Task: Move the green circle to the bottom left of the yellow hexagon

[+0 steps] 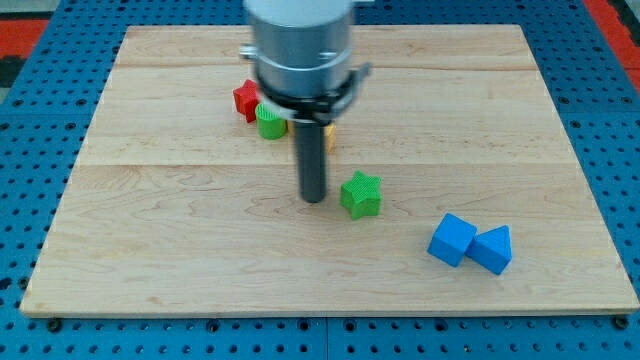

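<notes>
Moving my tip (314, 198) just left of the green star (361, 194), I carry no gripper to open or shut. Up-left of the star, the green circle (269, 122) touches the red block (246, 100); the yellow hexagon (328, 137) hides behind my rod. I should circle behind the green circle and nudge gently.

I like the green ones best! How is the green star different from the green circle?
The green star has points, while the green circle looks round. The green star sits in full view, alone near the board's middle; the green circle is partly hidden behind the arm, touching the red block. My tip is just to the view's left of the green star, farther from the green circle. Both are bright green.
</notes>
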You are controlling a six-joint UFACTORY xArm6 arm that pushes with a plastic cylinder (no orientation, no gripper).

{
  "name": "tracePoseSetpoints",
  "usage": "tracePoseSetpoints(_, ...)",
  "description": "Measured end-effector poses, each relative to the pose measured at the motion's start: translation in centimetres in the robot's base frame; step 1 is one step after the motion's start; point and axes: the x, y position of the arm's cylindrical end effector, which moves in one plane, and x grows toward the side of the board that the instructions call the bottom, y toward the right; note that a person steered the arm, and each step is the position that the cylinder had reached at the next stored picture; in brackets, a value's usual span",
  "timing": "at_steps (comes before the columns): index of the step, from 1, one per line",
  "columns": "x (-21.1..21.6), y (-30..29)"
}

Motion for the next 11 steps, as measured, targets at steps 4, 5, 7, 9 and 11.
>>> tracePoseSetpoints(4,-0.7,-5.9)
tracePoseSetpoints(5,-6.7,-12.3)
tracePoseSetpoints(7,-13.2,-10.0)
tracePoseSetpoints(9,-11.9,-5.1)
tracePoseSetpoints(11,-7.5,-10.7)
